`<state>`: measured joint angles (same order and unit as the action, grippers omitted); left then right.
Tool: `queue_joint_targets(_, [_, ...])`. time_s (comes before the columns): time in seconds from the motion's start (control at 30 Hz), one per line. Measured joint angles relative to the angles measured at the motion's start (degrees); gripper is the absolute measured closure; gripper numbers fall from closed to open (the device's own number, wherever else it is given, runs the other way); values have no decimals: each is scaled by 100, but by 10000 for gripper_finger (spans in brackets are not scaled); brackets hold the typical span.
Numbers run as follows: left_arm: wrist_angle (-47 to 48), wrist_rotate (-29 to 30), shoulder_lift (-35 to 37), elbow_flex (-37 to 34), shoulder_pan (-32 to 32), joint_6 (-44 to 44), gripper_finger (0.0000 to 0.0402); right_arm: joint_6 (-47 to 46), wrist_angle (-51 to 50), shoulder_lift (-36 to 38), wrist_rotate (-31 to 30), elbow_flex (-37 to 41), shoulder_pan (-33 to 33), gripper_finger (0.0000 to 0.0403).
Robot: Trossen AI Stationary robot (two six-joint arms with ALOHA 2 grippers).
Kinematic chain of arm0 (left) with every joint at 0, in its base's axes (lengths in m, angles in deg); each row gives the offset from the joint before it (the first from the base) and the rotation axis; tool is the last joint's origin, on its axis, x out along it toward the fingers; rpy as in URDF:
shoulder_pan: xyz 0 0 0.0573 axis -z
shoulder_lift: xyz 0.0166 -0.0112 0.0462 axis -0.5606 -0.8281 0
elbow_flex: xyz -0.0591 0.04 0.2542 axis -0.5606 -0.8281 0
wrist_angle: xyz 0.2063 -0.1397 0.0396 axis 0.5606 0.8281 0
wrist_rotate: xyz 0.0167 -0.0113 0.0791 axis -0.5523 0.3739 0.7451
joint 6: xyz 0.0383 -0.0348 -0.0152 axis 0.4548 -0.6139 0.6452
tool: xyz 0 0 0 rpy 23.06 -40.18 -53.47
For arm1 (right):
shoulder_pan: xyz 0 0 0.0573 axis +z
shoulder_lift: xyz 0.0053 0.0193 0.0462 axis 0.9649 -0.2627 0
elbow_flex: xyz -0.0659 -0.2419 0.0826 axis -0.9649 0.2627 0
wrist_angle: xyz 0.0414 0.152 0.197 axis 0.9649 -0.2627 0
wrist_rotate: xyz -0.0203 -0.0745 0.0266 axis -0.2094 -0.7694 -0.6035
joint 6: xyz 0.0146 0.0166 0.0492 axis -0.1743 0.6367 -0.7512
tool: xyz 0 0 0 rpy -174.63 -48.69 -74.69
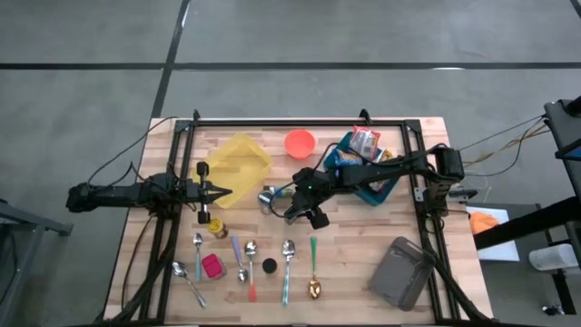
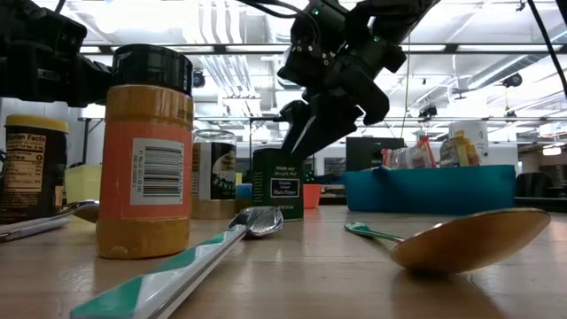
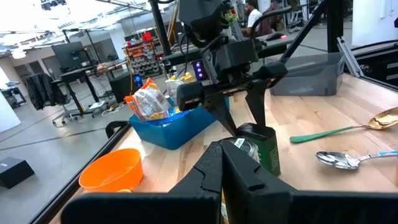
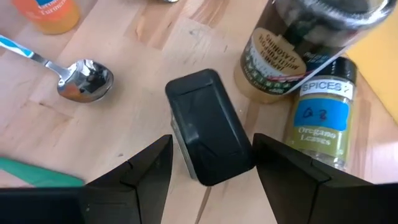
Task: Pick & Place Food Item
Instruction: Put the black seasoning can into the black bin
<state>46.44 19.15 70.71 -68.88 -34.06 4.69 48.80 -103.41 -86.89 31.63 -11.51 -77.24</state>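
Right gripper (image 4: 211,162) of mine hangs with fingers apart over the rectangular dark green tin (image 4: 208,127), beside a glass jar (image 4: 298,46).

The right gripper (image 2: 306,133) hangs open just above a dark green tin (image 2: 277,183), behind a spoon (image 2: 257,220).

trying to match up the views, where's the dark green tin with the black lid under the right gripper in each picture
High view: mostly hidden under the right gripper, mid-table.
Low view: dark green tin at centre, below the open fingers.
Left wrist view: right of centre, between the fingers.
Right wrist view: black lid centred between the fingers.
Shared landmark: blue bin.
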Motion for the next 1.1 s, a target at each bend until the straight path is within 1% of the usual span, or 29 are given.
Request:
queue_joint_targets(0.37, [0, 0, 0, 0, 0, 1, 401, 0, 659, -2, -4, 311, -5, 184])
queue_joint_targets(0.87, [0, 0, 0, 0, 0, 0, 401, 0, 721, -4, -6, 465, -5, 184])
queue_joint_targets(0.97, [0, 0, 0, 0, 0, 1, 401, 9, 744, -4, -8, 467, -5, 201])
queue_joint_targets(1.1, [0, 0, 0, 0, 0, 0, 401, 29, 796, -4, -19, 459, -8, 251])
